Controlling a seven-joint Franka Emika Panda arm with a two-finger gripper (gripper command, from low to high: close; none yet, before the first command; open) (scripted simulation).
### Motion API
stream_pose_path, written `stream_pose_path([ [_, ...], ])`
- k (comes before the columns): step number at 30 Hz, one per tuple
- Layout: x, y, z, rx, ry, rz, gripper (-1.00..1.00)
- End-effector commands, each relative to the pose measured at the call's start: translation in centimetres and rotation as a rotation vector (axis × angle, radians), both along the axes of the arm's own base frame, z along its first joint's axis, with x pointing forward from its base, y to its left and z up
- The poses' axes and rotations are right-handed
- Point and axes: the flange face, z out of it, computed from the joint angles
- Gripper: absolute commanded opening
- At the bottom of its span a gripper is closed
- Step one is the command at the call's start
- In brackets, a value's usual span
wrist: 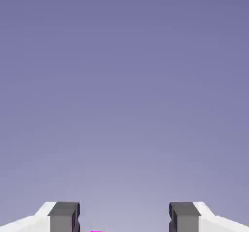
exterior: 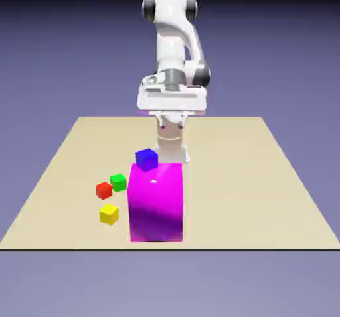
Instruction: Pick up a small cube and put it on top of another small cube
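The small green cube [exterior: 118, 182] rests on the table, touching or nearly touching a red cube [exterior: 103, 190] on the exterior view's left. A yellow cube [exterior: 109, 214] lies nearer the front edge. A blue cube [exterior: 147, 159] shows at the far top-left corner of the large magenta block [exterior: 157, 201]; whether it sits on the block or behind it I cannot tell. My gripper [exterior: 171, 125] hangs high above the table behind the block, well away from the green cube. In the hand view the gripper [wrist: 124, 219] is open with nothing between its fingertips [wrist: 63, 216], facing plain backdrop.
The tall magenta block stands between my hand and the table's front edge; a sliver of magenta block [wrist: 97, 230] shows at the hand view's bottom. The tan table [exterior: 265, 190] extends to the exterior view's right.
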Motion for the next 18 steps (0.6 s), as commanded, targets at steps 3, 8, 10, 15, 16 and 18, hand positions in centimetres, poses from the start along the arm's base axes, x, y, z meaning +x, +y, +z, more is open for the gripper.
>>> stream_pose_path([
  [3,0.8,-6.2,-3.7,0.064,0.121,-0.206,0.0],
  [8,-4.0,-16.8,-13.8,0.185,0.353,-0.582,0.0],
  [10,-7.3,-20.1,-17.6,0.237,0.442,-0.734,0.0],
  [15,-17.4,-22.2,-26.0,0.368,0.64,-1.016,0.0],
  [16,-18.6,-21.2,-26.8,0.384,0.656,-1.015,0.0],
  [18,-19.4,-20.5,-27.4,0.397,0.668,-1.013,0.0],
])
